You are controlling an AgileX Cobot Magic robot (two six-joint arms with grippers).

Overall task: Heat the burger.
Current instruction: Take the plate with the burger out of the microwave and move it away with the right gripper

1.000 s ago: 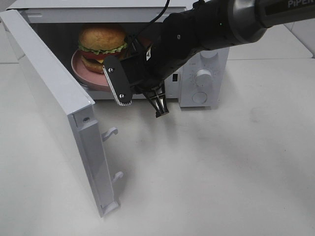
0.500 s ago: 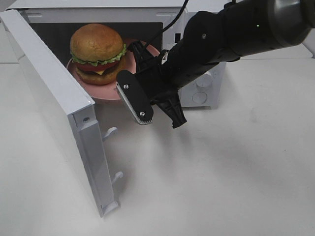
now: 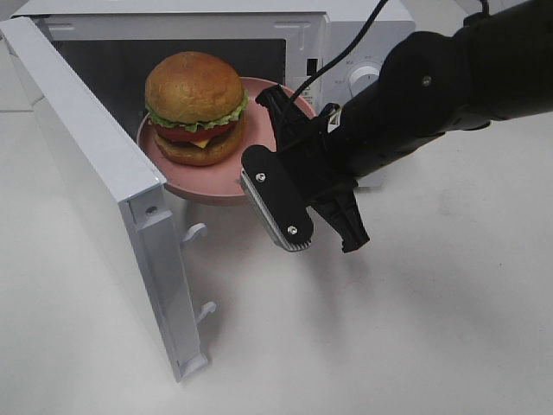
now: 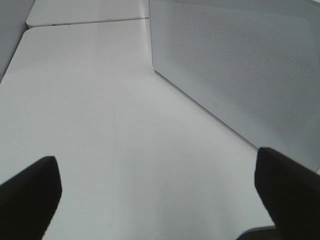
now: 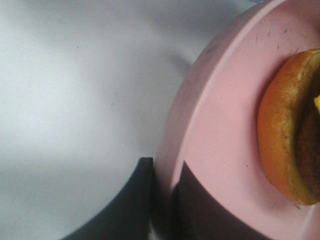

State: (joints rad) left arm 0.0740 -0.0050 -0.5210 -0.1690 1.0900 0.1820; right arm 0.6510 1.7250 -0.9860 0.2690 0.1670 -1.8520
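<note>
i see the right gripper clamped on the rim of the pink plate, one finger above and one below. the burger sits on this plate, at the mouth of the microwave, beside its open door. compared with a second ago, plate and burger have come outward, toward 5 o'clock. the left gripper has its fingers apart over the table.
</note>
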